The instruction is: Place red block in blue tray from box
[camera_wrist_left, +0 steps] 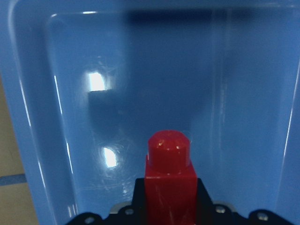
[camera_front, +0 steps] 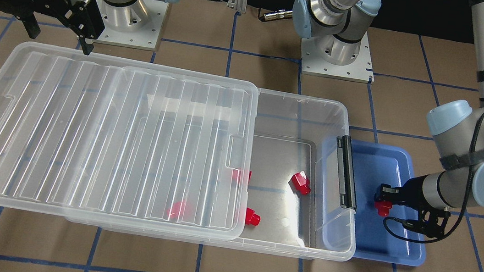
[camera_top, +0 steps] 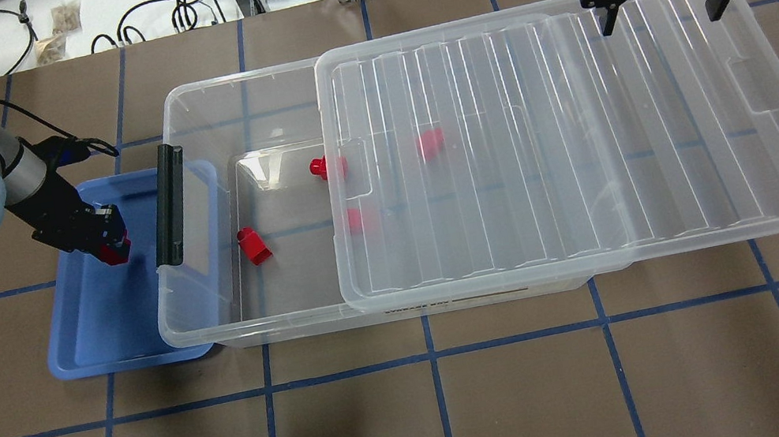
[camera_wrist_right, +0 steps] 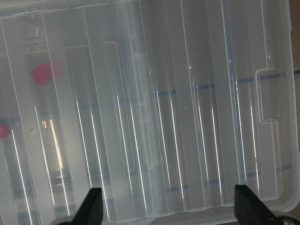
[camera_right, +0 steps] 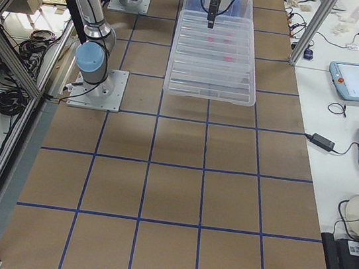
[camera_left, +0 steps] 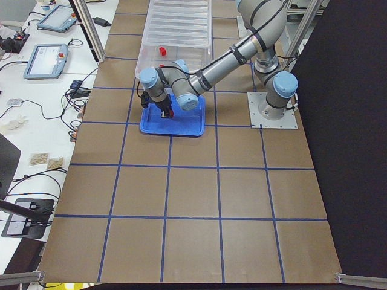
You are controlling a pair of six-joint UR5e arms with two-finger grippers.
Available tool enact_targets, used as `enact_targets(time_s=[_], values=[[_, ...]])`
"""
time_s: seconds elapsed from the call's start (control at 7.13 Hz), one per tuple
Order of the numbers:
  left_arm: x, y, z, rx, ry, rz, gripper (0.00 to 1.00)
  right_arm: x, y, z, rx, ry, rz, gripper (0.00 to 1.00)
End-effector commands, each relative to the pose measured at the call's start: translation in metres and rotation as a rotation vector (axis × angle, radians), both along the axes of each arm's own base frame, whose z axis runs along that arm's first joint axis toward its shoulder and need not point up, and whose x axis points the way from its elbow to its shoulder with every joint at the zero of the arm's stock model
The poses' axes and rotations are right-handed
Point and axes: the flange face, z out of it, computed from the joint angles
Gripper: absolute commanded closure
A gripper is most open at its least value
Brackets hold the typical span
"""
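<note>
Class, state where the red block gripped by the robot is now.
Overhead view, left side: the red block is in the left gripper, over the blue tray.

Red block glossy plastic, blue tray shiny plastic, lid clear ribbed plastic

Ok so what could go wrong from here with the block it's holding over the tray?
The left pincer holds the red block over the blue tray, close to the box; released from a height, it might bounce or roll out. The lid overhangs the box's end under the open right pincer, so a bump could tip it. Two other blocks sit under the lid, hard to reach.
</note>
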Motion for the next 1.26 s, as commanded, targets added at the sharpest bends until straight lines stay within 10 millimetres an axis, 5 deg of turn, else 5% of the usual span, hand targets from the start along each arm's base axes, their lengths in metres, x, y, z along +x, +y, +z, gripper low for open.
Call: enact_targets(time_s=[0.0,0.42,0.7,0.98,1.12], values=[[-0.001,0.003,-0.006,-0.003,-0.003,0.008,0.00,-0.002,0.001,0.001,0.000,0.024,-0.001,0.00],[0.004,-0.010,0.042,-0.083,-0.049,0.000,0.00,-0.001,0.002,-0.002,0.013,0.016,-0.001,0.00],[0.004,-0.017,0.134,-0.104,-0.114,0.029,0.00,-0.001,0.001,-0.001,0.007,0.012,-0.002,0.00],[-0.029,0.007,0.200,-0.150,-0.136,0.108,0.00,-0.001,0.002,0.000,0.007,0.010,-0.003,0.00],[-0.061,0.024,0.230,-0.162,-0.138,0.108,0.00,-0.001,0.002,-0.001,0.008,0.010,-0.003,0.00]])
